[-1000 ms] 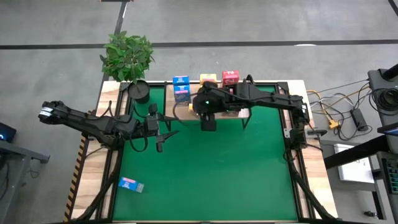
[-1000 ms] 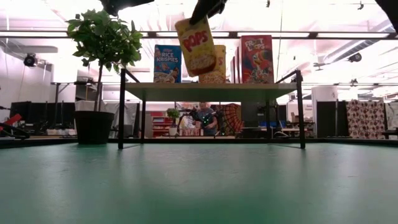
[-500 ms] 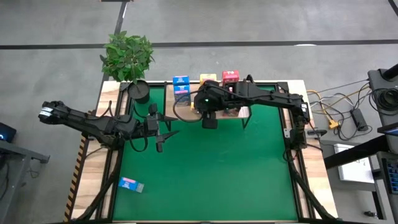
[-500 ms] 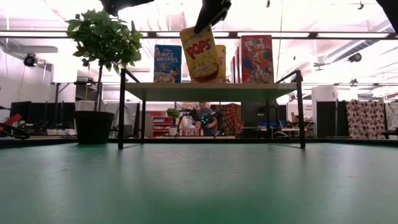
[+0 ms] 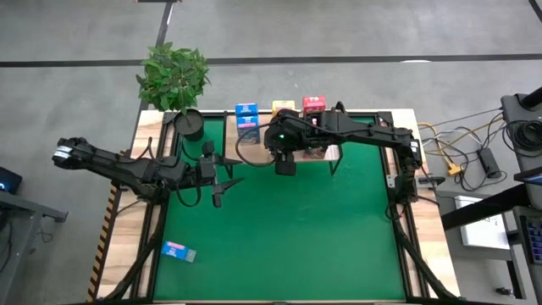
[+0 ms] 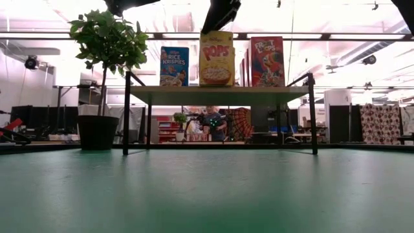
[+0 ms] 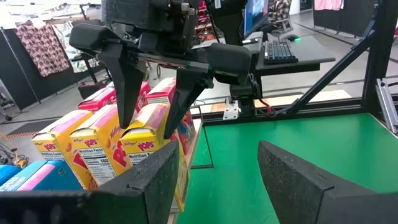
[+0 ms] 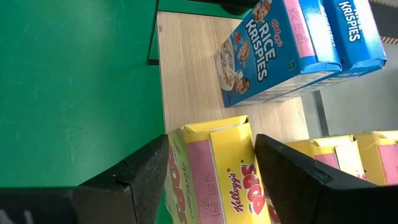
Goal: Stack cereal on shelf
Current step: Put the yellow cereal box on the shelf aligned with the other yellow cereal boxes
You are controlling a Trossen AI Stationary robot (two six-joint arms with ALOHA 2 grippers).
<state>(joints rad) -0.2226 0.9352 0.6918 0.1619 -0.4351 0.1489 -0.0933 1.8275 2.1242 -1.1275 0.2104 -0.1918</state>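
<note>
A yellow cereal box (image 6: 217, 58) stands upright on the light-wood shelf (image 6: 220, 95), between a blue box (image 6: 174, 66) and a red box (image 6: 267, 61). My right gripper (image 8: 211, 180) hangs over it, open, slanting down, a finger on either side of the box's top (image 7: 152, 115). More yellow boxes (image 7: 81, 146) stand in a row behind it. Another blue box (image 5: 179, 251) lies flat on the green mat near the table's left front. My left gripper (image 5: 224, 188) hovers open and level over the mat's left part, with nothing between its fingers. My right gripper has its fingers (image 8: 146, 174) beside the two broad sides of the yellow box's top end (image 8: 214, 140), coming from above and slanting down. Whether they touch the box I cannot tell. The box stands upright with its base on the shelf.
A potted plant (image 5: 174, 76) stands at the table's far left corner, its pot (image 6: 97, 133) beside the shelf's left leg. The shelf's black legs (image 6: 126, 113) rise from the mat at the far edge. The green mat (image 5: 288, 237) spreads out in front of the shelf.
The yellow box, which hung tilted from my right gripper just above the shelf, has swung upright and come down on its base on the shelf in front of the other yellow boxes. My right gripper has opened above it.
</note>
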